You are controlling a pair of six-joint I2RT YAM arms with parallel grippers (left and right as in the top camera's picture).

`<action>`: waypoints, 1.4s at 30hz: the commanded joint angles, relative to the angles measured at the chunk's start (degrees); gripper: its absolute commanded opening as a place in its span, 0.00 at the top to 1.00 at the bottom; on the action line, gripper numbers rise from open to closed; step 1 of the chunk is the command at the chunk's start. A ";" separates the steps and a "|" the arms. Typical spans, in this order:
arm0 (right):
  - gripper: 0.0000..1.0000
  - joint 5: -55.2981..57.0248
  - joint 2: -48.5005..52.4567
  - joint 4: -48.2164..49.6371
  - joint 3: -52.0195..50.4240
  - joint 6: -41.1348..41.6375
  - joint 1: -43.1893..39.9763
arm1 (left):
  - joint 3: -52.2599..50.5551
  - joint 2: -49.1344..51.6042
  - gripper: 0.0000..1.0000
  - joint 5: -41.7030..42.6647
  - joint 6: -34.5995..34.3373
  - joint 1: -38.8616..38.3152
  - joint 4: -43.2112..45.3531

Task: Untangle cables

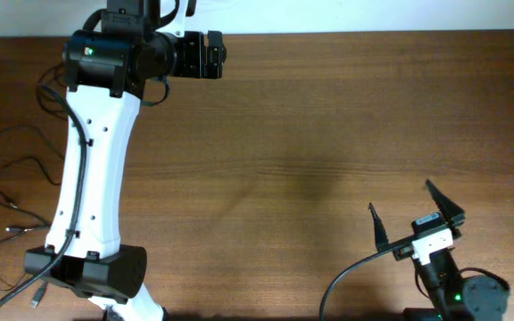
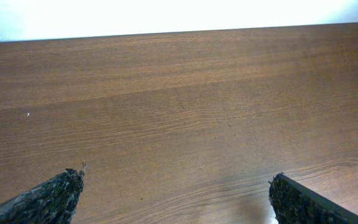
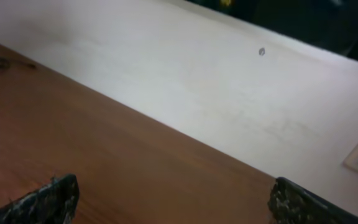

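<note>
The cables [image 1: 12,174] are thin black cords lying in loose loops at the far left of the wooden table, left of my left arm, with small silvery plug ends [image 1: 12,229] near the front. My left gripper [image 1: 214,55] is at the table's far edge, well away from them. In the left wrist view it [image 2: 178,176] stands wide open over bare wood. My right gripper [image 1: 410,214] is at the front right, also open and empty. The right wrist view shows it [image 3: 176,180] over bare table facing a white wall. Only the right wrist view shows part of the cables, at its left edge.
My long white left arm [image 1: 83,169] runs from its base [image 1: 87,272] at the front left to the far edge, just right of the cords. A thicker black robot cable [image 1: 351,272] curves beside the right arm's base. A white wall [image 3: 229,93] borders the table.
</note>
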 commanded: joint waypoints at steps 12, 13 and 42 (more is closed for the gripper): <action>0.01 0.46 -1.81 7.74 -13.66 0.66 -0.37 | -0.24 0.02 0.01 -0.04 0.94 0.00 0.13; 0.01 0.46 -1.81 7.76 -13.66 0.66 -0.37 | -0.24 0.02 0.01 -0.04 0.94 0.00 0.13; 0.01 0.46 -1.64 7.78 -13.66 0.63 -0.37 | -0.24 0.02 0.01 -0.04 0.94 -0.02 0.11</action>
